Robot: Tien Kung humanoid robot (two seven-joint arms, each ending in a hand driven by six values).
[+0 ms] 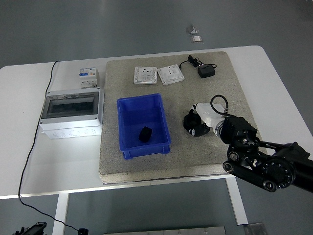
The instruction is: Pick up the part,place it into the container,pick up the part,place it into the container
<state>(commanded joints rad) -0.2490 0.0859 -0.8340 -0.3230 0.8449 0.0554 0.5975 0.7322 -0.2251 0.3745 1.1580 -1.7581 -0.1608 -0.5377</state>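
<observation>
A blue container (128, 108) stands on the grey mat, with one black part (145, 133) lying inside it. A second black part (193, 124) sits on the mat to the right of the container. My right hand (201, 116), white with a black cable loop at the wrist, comes in from the lower right and rests against this part's right side. Its fingers are curled down around the part, which still touches the mat. My left arm is almost out of view.
A grey mat (171, 161) covers the table's middle. Two white socket plates (145, 74) and a black adapter with a cord (205, 71) lie at the mat's back. A grey electrical box (72, 113) and a small breaker (88, 77) stand at the left.
</observation>
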